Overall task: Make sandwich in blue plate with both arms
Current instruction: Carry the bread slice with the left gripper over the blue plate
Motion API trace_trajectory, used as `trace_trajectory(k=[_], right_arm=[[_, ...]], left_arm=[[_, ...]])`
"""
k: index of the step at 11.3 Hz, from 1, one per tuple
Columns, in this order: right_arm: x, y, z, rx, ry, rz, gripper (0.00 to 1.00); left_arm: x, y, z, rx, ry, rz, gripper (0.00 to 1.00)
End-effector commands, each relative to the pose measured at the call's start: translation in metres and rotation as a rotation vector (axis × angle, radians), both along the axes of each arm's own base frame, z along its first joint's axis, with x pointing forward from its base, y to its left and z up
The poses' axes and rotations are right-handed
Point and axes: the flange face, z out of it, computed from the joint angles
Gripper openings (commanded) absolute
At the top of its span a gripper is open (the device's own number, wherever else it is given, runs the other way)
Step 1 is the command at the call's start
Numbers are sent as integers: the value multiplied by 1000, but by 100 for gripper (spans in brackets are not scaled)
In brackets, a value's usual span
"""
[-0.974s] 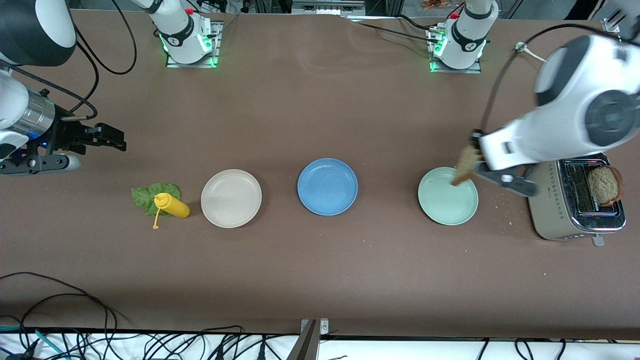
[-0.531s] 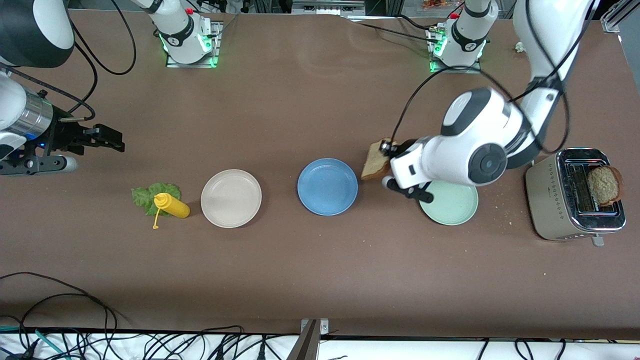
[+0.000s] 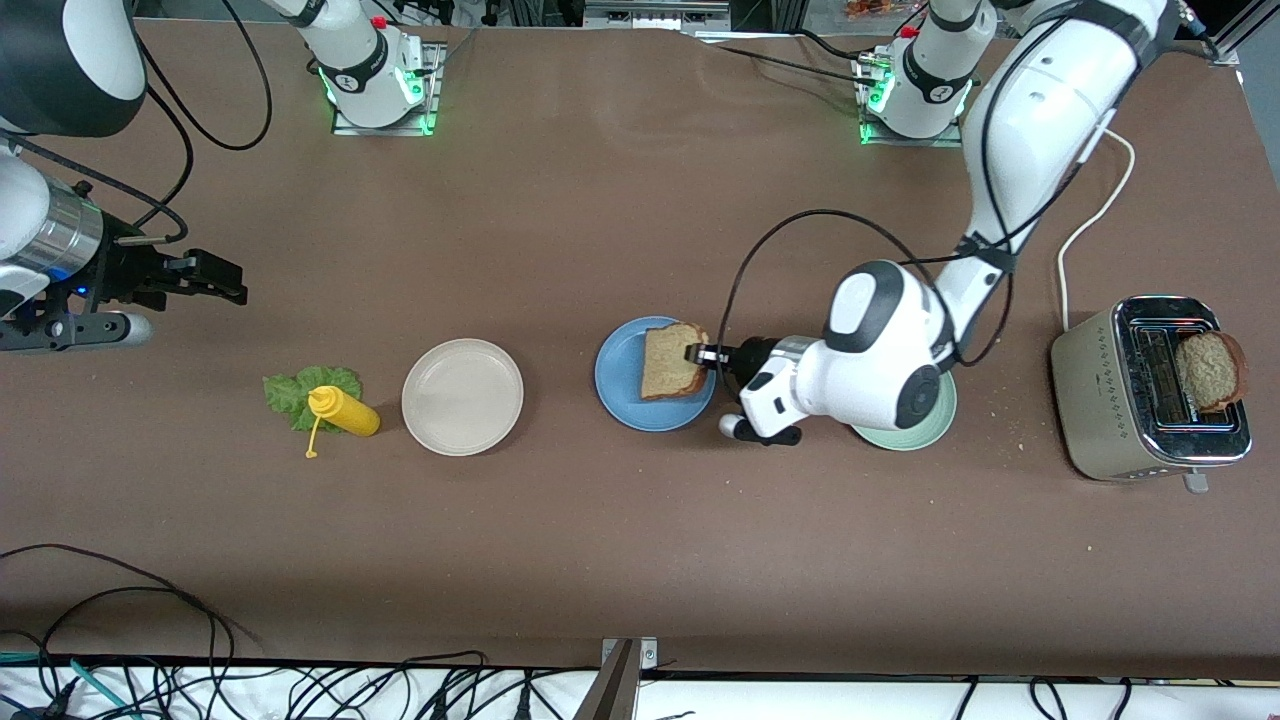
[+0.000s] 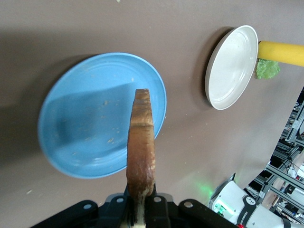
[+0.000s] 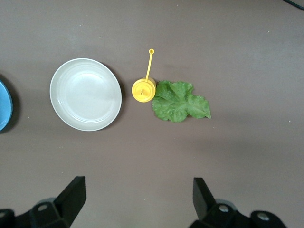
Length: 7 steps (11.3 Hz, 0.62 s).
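- So, our left gripper point(image 3: 697, 356) is over the blue plate point(image 3: 625, 395), pinched tight on a slice of brown bread point(image 3: 672, 360) by its edge.
- In the left wrist view the bread slice point(image 4: 141, 156) stands on edge, sticking straight out from the left gripper point(image 4: 140, 209), with the blue plate point(image 4: 85, 128) right underneath it.
- We can't tell if the slice is touching the plate yet or just above it.
- Our right gripper point(image 3: 215, 277) waits with its jaws spread wide, holding nothing, up over the table point(image 3: 640, 550) at the right arm's end.
- Straight below the right gripper point(image 5: 137, 199) in its wrist view we see the lettuce leaf point(image 5: 180, 101), the yellow squeeze bottle point(image 5: 143, 89) touching it, and the cream-white plate point(image 5: 85, 94) just beside the bottle.
- The pale green plate point(image 3: 905, 438) sits under the left arm's wrist, mostly covered by it.
- A second bread slice point(image 3: 1210, 368) pokes up out of the toaster point(image 3: 1110, 420), well apart from the left gripper, toward the left arm's end of the table.
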Motion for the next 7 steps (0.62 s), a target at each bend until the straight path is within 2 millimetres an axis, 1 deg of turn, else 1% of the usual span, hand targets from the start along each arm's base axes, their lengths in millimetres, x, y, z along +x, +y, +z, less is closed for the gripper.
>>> trace_trajectory(k=[1, 3, 5, 6, 7], right_arm=[[1, 3, 6, 28, -3, -13, 100], [1, 2, 6, 38, -1, -16, 100], [1, 2, 6, 40, -1, -17, 100], [2, 1, 6, 40, -3, -18, 100], [2, 1, 6, 40, -3, -18, 100]], left_arm=[[-6, -18, -24, -45, 4, -8, 0], [-18, -21, -40, -80, 31, -29, 0], [-18, -22, -47, -122, 32, -19, 1], [-17, -19, -51, -128, 22, -30, 9], [-14, -12, -55, -129, 17, -29, 24]])
